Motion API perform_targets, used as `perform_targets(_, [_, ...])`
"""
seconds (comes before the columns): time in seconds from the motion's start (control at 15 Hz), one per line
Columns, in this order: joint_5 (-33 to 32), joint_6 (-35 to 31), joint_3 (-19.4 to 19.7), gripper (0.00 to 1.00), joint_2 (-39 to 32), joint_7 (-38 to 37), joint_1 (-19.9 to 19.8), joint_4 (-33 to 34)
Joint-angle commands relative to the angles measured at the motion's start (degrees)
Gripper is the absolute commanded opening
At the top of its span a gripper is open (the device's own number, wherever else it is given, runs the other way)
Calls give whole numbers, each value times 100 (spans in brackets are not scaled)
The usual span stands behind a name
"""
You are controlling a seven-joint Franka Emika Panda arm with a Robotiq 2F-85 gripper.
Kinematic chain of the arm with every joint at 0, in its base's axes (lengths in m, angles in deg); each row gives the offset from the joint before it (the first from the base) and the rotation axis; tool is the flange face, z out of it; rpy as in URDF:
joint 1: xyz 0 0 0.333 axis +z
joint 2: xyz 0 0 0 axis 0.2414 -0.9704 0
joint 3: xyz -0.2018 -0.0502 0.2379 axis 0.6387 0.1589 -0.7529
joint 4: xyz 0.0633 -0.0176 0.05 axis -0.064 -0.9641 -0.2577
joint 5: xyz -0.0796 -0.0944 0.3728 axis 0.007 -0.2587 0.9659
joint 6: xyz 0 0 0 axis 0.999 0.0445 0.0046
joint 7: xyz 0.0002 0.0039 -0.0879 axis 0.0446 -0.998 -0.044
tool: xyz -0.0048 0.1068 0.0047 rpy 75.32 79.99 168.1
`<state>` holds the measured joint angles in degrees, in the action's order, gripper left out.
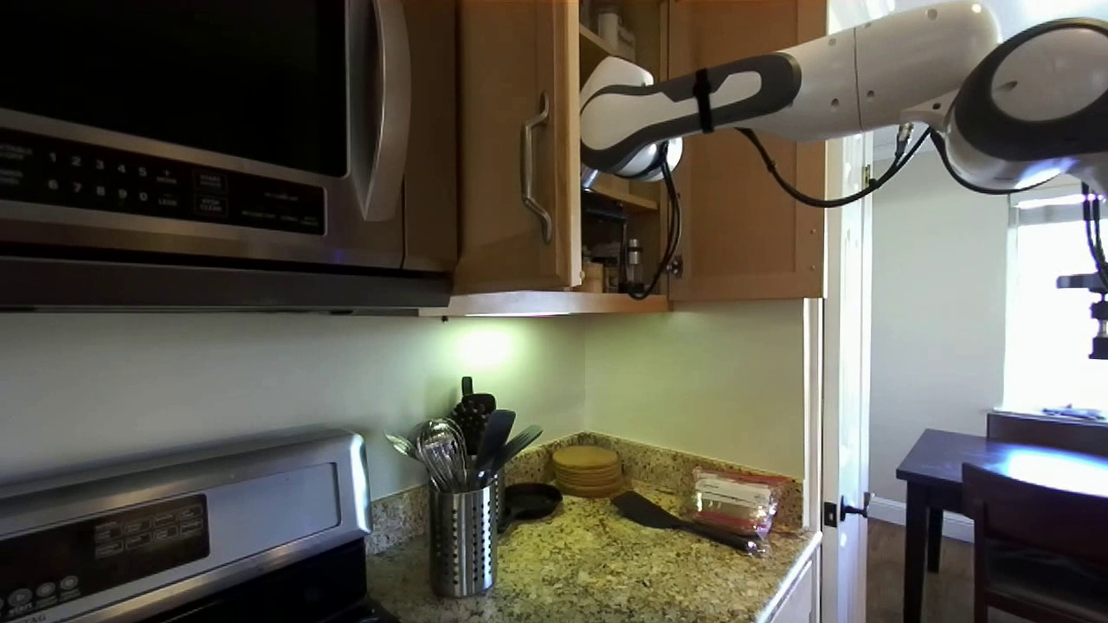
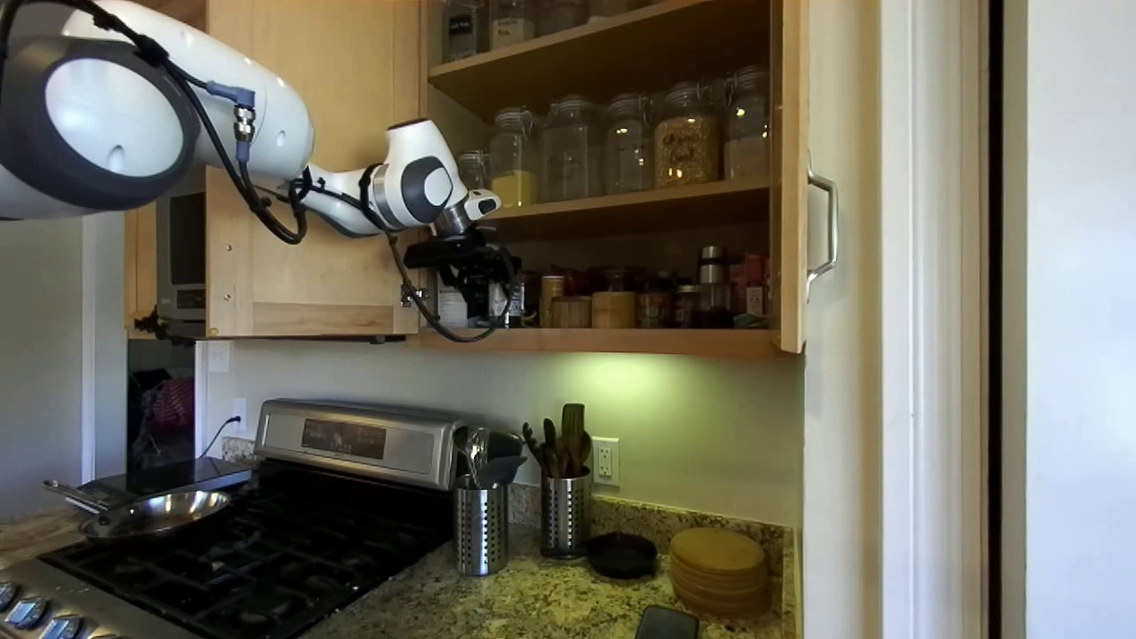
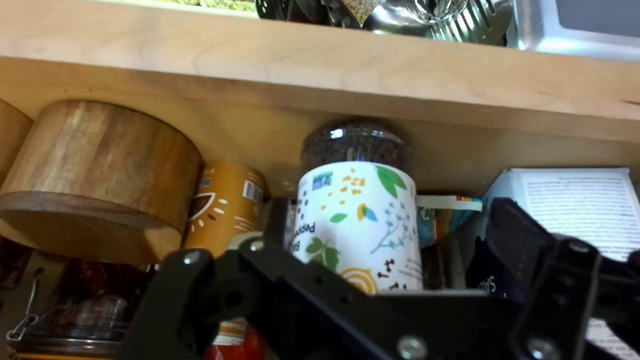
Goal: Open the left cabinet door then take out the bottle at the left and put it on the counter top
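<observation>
Near mid-frame in the wrist view, the bottle (image 3: 357, 225) is seen on the shelf (image 3: 240, 135) — the gripper (image 3: 392, 220) is spread wide and unclenched, a finger (image 3: 517, 235) on each side. A can (image 3: 230, 205) is seen at left, a box (image 3: 590, 210) at far right. In an exterior view, the left door (image 2: 355, 98) is swung open at upper left; the counter (image 2: 550, 608) is shown at bottom centre.

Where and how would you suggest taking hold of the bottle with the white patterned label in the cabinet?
I'd grip the bottle around its labelled body, coming in from the open front of the cabinet. That body looks round and straight-sided, and the gripper stands open with its jaws on either side of it in the wrist view.
</observation>
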<state>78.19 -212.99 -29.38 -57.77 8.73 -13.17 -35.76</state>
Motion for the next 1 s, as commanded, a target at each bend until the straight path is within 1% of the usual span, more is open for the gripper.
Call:
perform_targets(0.0, [-44, -249, 5, 100, -342, 113, -2, 339])
perform_targets(0.4, [-40, -410, -17, 100, -695, 115, 18, 706])
perform_targets(0.73, [-117, -507, 17, 100, -822, 54, 48, 827])
perform_targets(0.8, [-119, -513, 17, 80, -830, 50, 47, 829])
perform_targets(0.93, [-125, -575, 31, 67, -854, 51, 32, 785])
